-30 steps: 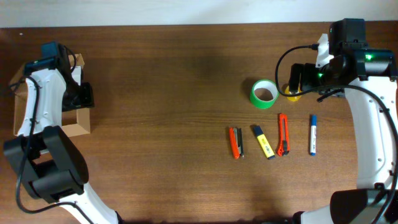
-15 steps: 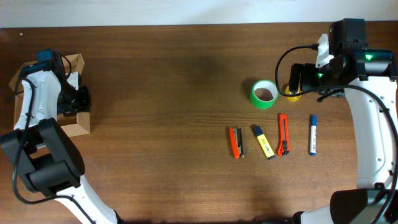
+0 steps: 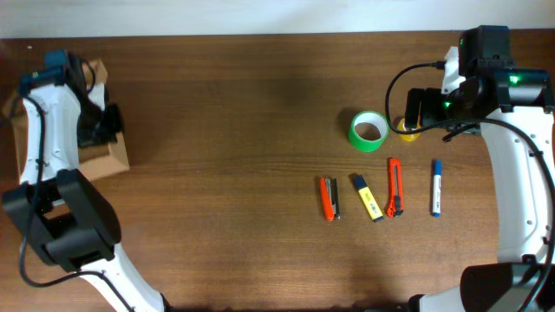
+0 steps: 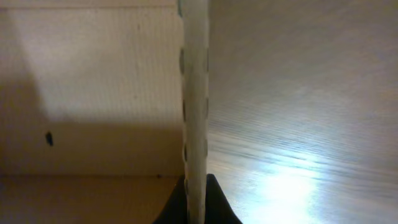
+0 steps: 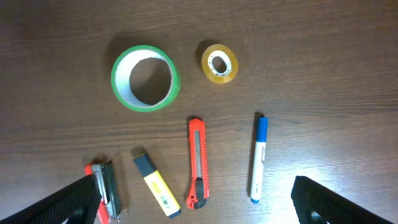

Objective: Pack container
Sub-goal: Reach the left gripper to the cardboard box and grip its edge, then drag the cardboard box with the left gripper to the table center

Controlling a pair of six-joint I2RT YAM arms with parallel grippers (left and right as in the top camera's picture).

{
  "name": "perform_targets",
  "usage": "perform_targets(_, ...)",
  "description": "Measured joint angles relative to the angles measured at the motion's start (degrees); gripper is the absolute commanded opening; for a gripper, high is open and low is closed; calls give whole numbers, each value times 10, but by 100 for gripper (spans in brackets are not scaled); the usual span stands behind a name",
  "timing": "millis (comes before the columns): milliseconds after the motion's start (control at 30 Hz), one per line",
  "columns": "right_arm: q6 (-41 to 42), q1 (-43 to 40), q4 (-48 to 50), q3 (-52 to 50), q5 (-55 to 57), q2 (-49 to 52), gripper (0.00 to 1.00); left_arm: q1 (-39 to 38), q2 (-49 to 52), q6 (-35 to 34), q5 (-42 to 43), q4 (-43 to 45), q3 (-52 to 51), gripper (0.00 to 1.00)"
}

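Container point(image 3: 108, 158) long axis approx front-back, skewed; L fingers point(image 4: 219, 210) pinch wall, R fingers point(image 5: 68, 199) spread.

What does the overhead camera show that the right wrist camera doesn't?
Only overhead: the cardboard container at the left edge of the table, with the left gripper at it. Only right wrist: the small yellow tape roll in full; overhead, the right gripper mostly covers it. Both: the green tape roll, orange cutter, blue pen, yellow highlighter and orange stapler.

Dark wood-grain table point(image 3: 234, 130), pale strip point(image 3: 260, 16) along its far edge.
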Motion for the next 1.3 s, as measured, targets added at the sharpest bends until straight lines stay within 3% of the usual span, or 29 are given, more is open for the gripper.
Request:
perform_targets(233,0,0,4,0,9,0,99,-104,0,-62,-8,-73,213,2)
perform_targets(367,0,0,4,0,11,0,99,-171,0,-120,-22,-95,264,2)
perform_targets(733,0,0,0,0,11,0,99,-410,0,-224,-85,-101,271,2)
perform_targets(1067,0,0,-9,0,11,0,99,-493,63,-330,-119,-104,271,2)
perform_targets(1300,0,0,-11,0,11,0,99,-538,122,-350,-119,-80,271,2)
